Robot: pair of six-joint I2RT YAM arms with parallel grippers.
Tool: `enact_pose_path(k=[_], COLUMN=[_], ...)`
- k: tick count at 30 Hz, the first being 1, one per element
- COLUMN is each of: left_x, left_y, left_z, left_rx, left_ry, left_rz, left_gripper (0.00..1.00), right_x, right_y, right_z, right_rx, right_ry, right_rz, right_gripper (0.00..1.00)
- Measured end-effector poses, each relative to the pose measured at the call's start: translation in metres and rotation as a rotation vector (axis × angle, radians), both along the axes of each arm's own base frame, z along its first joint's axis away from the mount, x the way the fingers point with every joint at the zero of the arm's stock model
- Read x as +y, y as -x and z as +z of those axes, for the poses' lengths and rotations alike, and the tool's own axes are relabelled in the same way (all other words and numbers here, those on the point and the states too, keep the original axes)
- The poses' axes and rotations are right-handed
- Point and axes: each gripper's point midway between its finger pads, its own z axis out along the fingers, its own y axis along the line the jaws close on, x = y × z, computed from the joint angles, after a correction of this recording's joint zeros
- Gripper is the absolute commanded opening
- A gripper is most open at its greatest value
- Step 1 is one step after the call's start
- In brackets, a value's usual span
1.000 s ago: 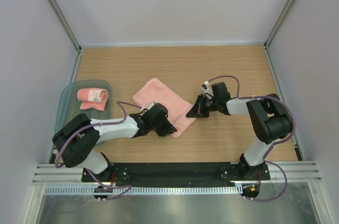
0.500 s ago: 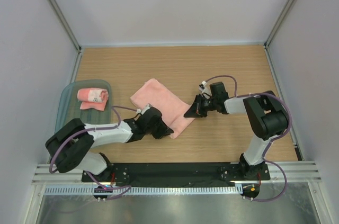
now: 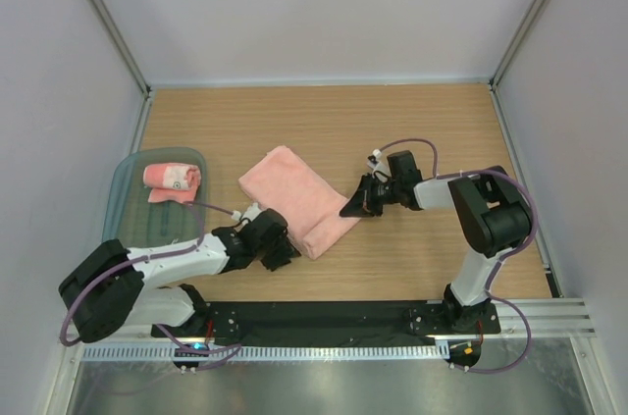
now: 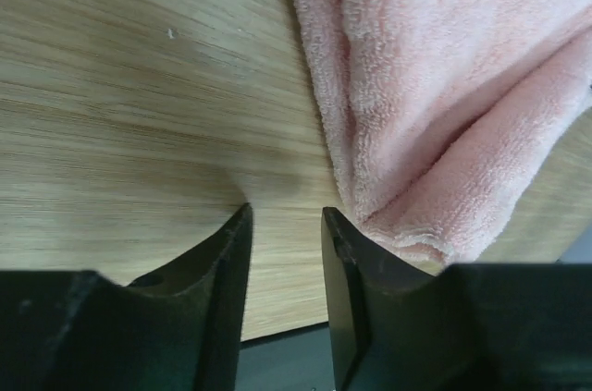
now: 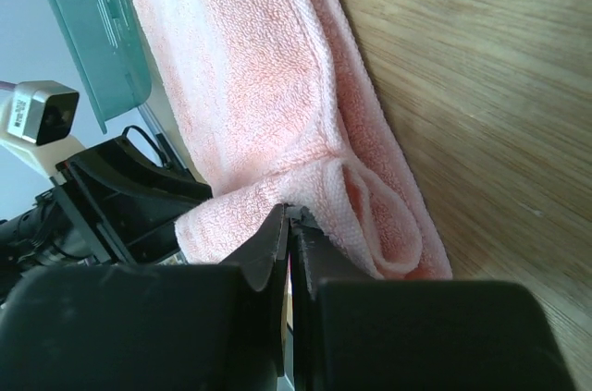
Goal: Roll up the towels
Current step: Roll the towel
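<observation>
A salmon-pink towel (image 3: 294, 197) lies folded in a thick strip across the middle of the table. My right gripper (image 3: 351, 209) is at its right-hand corner, shut on the towel's edge (image 5: 305, 197), where the cloth curls into a small fold. My left gripper (image 3: 286, 254) sits just off the towel's near corner; its fingers (image 4: 227, 252) stand open over bare wood with nothing between them, and the towel (image 4: 444, 86) lies just to their right. A second towel (image 3: 173, 180), rolled, rests in the tray (image 3: 126, 209).
The translucent grey-green tray (image 5: 83, 30) stands at the left edge of the table, close to the left wall. The black base rail (image 3: 324, 319) runs along the near edge. Grey walls close the table on three sides.
My left gripper has opened, let go of the towel and drawn back towards the near left. The towel still lies folded about as wide as before. The right gripper has stayed in place, still pinching the edge.
</observation>
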Motion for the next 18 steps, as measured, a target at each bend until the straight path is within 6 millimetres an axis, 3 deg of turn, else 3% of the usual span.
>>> enact_pose_path(k=[8, 11, 14, 18], left_x=[0.034, 0.036, 0.017, -0.027], left_y=[0.014, 0.012, -0.003, -0.024], left_z=[0.000, 0.015, 0.051, 0.102], left_rx=[0.003, -0.040, -0.134, -0.279], left_ry=[-0.124, -0.159, -0.156, -0.131], left_rz=[-0.024, -0.083, -0.172, -0.318], left_gripper=[0.33, 0.29, 0.27, 0.32], right_x=[0.002, 0.004, 0.006, 0.007], right_y=[-0.002, -0.002, -0.003, -0.004], right_z=[-0.001, -0.001, -0.001, -0.001], right_rx=[-0.007, -0.010, -0.016, -0.023], right_ry=[0.012, 0.017, 0.023, 0.028], right_rz=[0.001, 0.006, 0.013, 0.019], right_gripper=[0.04, 0.03, 0.03, 0.03])
